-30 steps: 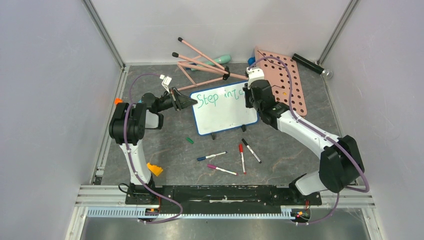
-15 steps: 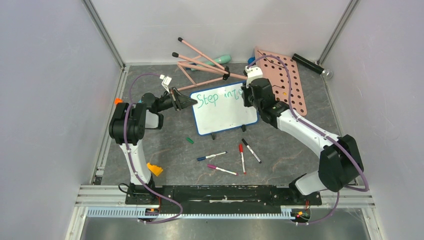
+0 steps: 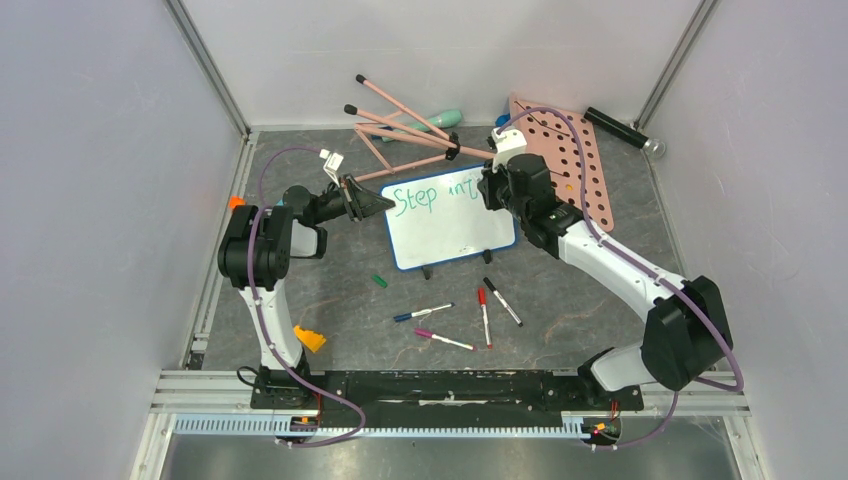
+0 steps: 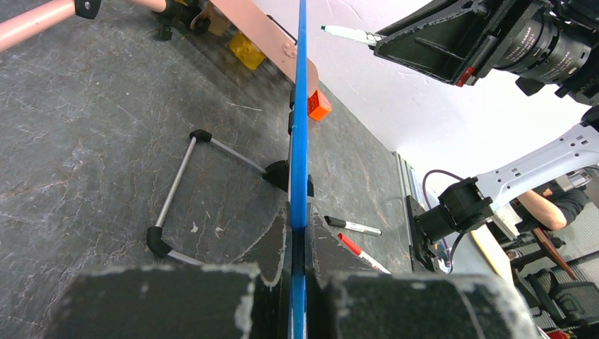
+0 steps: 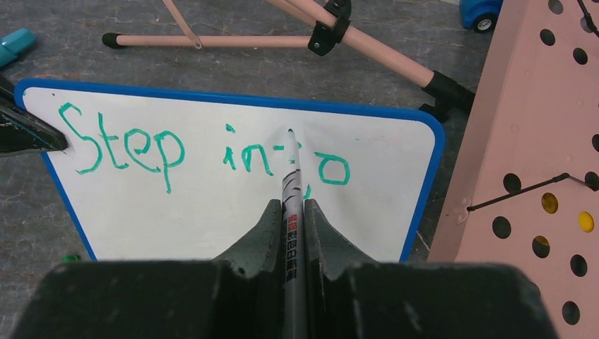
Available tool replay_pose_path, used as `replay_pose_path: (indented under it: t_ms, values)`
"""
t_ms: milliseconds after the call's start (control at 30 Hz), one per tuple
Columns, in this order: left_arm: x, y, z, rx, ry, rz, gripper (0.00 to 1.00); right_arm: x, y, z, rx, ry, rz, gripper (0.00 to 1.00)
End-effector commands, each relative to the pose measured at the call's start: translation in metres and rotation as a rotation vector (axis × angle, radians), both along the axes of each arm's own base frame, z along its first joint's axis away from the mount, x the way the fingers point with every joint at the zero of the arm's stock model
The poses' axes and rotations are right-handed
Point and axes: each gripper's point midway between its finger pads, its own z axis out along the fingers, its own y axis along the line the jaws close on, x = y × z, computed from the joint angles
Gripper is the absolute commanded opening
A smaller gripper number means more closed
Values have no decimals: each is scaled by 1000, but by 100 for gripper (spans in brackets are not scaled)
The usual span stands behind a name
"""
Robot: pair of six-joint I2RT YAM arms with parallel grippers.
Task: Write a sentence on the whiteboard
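Green handwriting [image 5: 127,148] on the small blue-framed whiteboard [image 5: 212,219], standing mid-way along the grey table [image 3: 330,280], read "Step into", while the right gripper [image 5: 291,212] pinched a white marker [image 5: 292,191] with its tip at the "t" and the left gripper [image 4: 299,219] clamped the board's left edge.

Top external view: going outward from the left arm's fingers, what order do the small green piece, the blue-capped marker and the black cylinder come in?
1. Small green piece, just toward the arm bases from the left fingers, by the whiteboard's near-left corner.
2. Blue-capped marker, farther toward the bases, mid-table.
3. Black cylinder, far-right rear corner.
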Motion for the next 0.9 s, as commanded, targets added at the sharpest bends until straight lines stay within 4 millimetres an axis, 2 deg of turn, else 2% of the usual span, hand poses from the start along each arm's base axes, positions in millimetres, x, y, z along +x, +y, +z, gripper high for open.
replay_pose_path:
  t_ms: [0,333,733,867]
  values:
    - [0,1,21,-4,-103,-2,2,8,4,12,23,-41,6,0]
    - [0,1,20,-5,-100,-3,2,14,10,9,18,-34,17,0]
    - [0,2,21,-4,-103,-1,2,13,5,2,4,-18,-1,0]
    - [0,1,21,-5,-102,-1,2,16,6,6,4,-28,-8,0]
